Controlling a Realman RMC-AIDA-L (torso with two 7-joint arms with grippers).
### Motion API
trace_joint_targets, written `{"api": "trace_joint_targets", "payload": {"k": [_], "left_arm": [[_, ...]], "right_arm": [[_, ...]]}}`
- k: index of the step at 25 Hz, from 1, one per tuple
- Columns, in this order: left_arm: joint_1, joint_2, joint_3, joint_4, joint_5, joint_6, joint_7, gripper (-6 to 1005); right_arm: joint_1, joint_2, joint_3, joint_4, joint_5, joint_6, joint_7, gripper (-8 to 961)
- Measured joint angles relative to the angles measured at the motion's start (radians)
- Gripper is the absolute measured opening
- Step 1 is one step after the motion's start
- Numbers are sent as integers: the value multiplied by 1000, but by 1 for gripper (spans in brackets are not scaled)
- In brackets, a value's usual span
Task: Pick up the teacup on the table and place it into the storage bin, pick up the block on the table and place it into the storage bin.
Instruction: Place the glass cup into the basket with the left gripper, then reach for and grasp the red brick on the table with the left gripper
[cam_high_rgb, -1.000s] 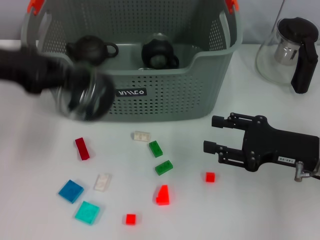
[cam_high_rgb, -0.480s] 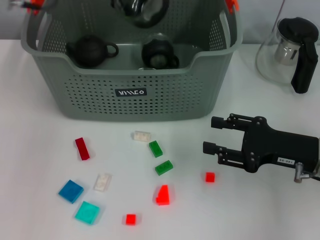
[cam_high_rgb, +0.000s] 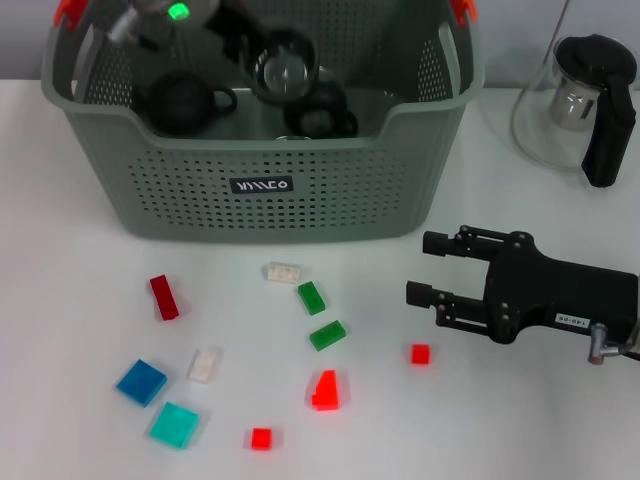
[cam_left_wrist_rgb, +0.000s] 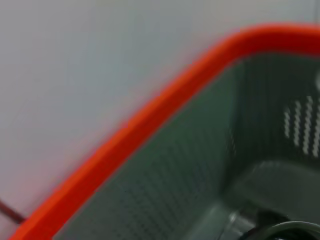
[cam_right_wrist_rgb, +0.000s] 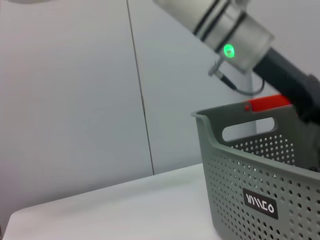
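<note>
The grey-green perforated storage bin (cam_high_rgb: 400, 115) stands at the back of the table. My left gripper (cam_high_rgb: 258, 50) reaches down into it from the back left, shut on a glass teacup (cam_high_rgb: 287, 72) held low inside the bin above the items there. Several small blocks lie on the table in front of the bin, among them a dark red one (cam_high_rgb: 165, 297), a green one (cam_high_rgb: 311, 297) and a small red one (cam_high_rgb: 420, 353). My right gripper (cam_high_rgb: 425, 268) is held open and empty above the table at the right, beside the small red block.
Two dark teapots (cam_high_rgb: 180, 100) (cam_high_rgb: 320, 118) sit in the bin. A glass kettle with a black handle (cam_high_rgb: 580, 100) stands at the back right. The left wrist view shows the bin's orange-red handle (cam_left_wrist_rgb: 150, 125). The right wrist view shows the bin (cam_right_wrist_rgb: 250, 200) and my left arm (cam_right_wrist_rgb: 235, 35).
My left arm has carried the teacup from the bin's front left up over the rim and down into the bin. The right arm and the blocks have not moved.
</note>
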Motion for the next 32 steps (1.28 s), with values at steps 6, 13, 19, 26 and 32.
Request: {"api": "trace_joint_targets", "payload": {"k": [6, 13, 19, 26, 32], "left_arm": [[-9, -5, 109, -85, 15, -62, 16, 68], [4, -8, 120, -93, 18, -54, 41, 72], [4, -14, 122, -92, 18, -57, 31, 75], [109, -54, 31, 216, -55, 122, 41, 376], [291, -38, -105, 576, -366, 383, 77, 534]], "right_arm": [[3, 2, 2, 0, 0, 0, 0, 683], [2, 2, 2, 0, 0, 1, 0, 683], [-1, -1, 2, 0, 0, 0, 0, 683], [-1, -2, -4, 0, 0, 7, 0, 683], [-9, -2, 0, 1, 0, 8, 0, 684]]}}
